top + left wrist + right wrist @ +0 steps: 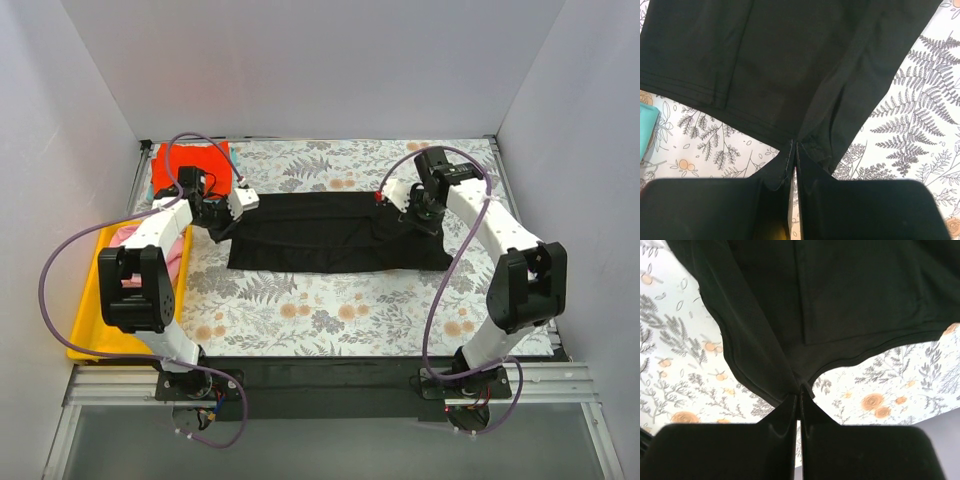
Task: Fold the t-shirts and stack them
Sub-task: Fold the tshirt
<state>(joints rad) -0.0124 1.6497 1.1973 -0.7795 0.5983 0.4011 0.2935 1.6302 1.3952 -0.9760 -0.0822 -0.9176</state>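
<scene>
The large black t-shirt (335, 235) lies stretched wide across the floral cloth in the middle. My left gripper (222, 228) is shut on its left edge; the left wrist view shows the cloth (780, 70) pinched between the fingertips (794, 145). My right gripper (425, 222) is shut on its right edge; the right wrist view shows the hem (805, 330) pinched at the tips (801, 389). A folded red-orange t-shirt (190, 168) lies at the back left. A pink t-shirt (125, 236) sits in the tray. A teal one shows at the left edge of the left wrist view (647, 127).
A yellow plastic tray (88, 300) stands at the left edge of the table, partly under the left arm. White walls enclose the back and both sides. The grey-and-orange floral table cloth (330, 310) covers the table.
</scene>
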